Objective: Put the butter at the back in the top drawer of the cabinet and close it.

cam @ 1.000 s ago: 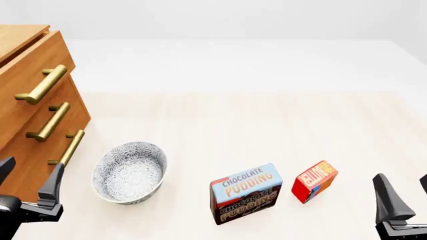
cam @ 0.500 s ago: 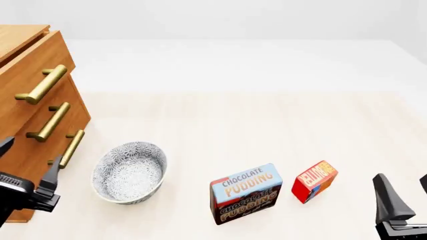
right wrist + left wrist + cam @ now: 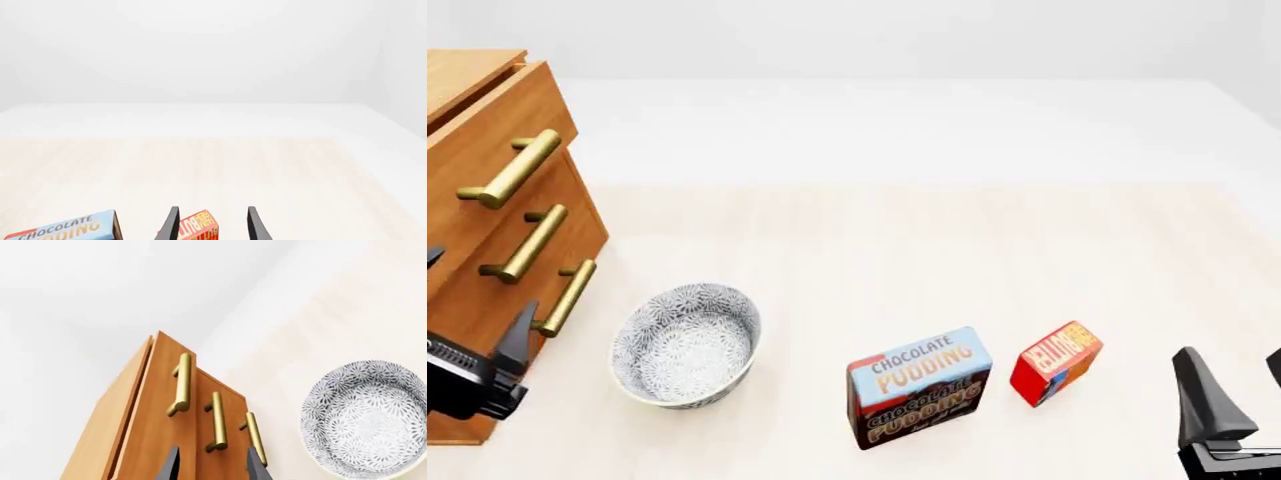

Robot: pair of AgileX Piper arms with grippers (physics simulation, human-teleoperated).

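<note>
A: Step in hand, by the look of it: opening the top drawer [image 3: 487, 140] of the cabinet [image 3: 481, 290] with the left gripper [image 3: 212, 464]. Fingers apart, empty, low by the bottom handle [image 3: 565, 296].

B: Best done by rising to the top handle [image 3: 510, 168], straddling the bar mid-length, closing squarely, then pulling straight out along the drawer's travel. Worth avoiding the bowl [image 3: 686, 343] just right of it.

A: And the butter [image 3: 1056, 361]?

B: On the table [image 3: 961, 250], near right, just right of the pudding box [image 3: 920, 385], apart from it. Propped on a long edge, long axis slanting near-left to far-right, lettered face toward the camera. Right gripper [image 3: 212, 222] spread, empty, near it, aimed forward, past its right side.
</note>
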